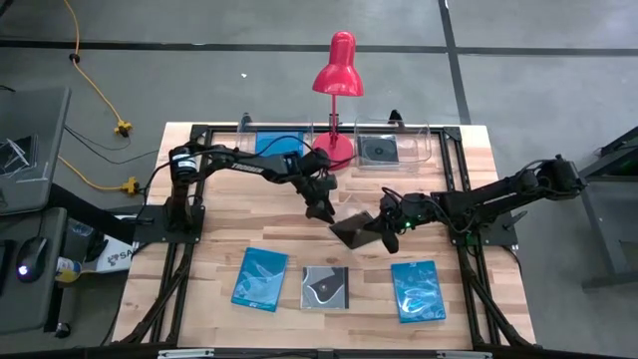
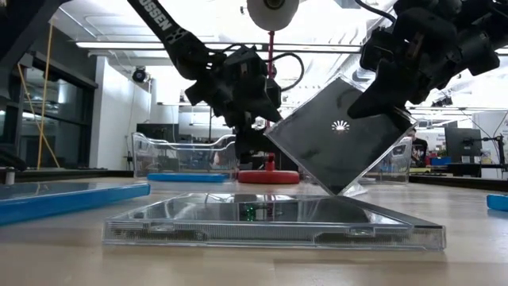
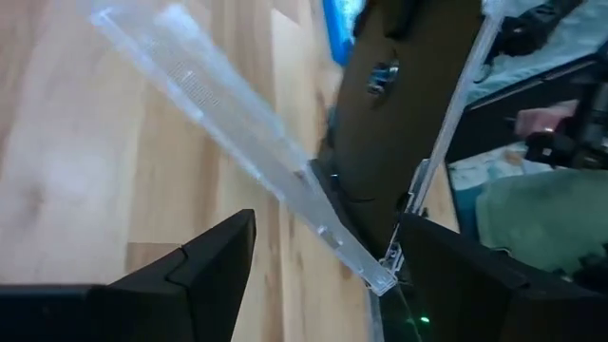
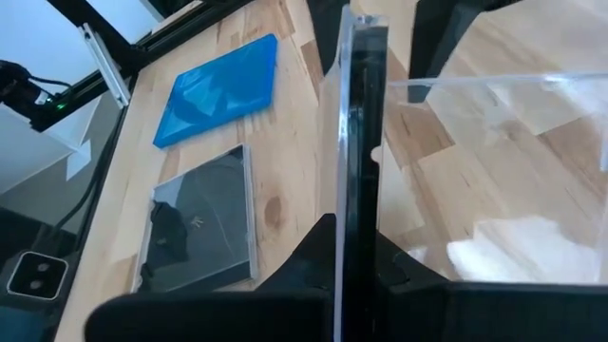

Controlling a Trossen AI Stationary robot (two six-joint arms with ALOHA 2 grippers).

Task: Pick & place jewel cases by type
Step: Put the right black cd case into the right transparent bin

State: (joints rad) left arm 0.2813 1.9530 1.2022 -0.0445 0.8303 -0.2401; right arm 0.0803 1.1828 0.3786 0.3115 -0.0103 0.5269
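At the middle of the table the right gripper (image 1: 387, 221) is clamped shut on one edge of a dark jewel case (image 1: 354, 229), holding it clear of the wood and tipped on a corner, so the low view shows it as a tilted square with its lowest corner pointing down toward the tabletop. The case is partly open: its clear lid (image 3: 237, 142) swings away from the dark half as a thin transparent flap, and the left gripper (image 1: 321, 210) stands just left of the case with its jaws spread wide, the flap's edge running between its two fingers (image 3: 204, 261) but not pinched by them. The relation that matters is this: the case's flat face slopes up toward the right arm and its free edge lies toward the left arm, so the left gripper is the nearer one to take that edge. On the near side of the table lie three more cases in a row: a blue one (image 1: 259, 278) at the left, a dark one with a white swirl (image 1: 326, 287) in the middle, another blue one (image 1: 418, 291) at the right. Clear trays (image 1: 394, 152) sit at the far edge either side of a red desk lamp (image 1: 336, 85).
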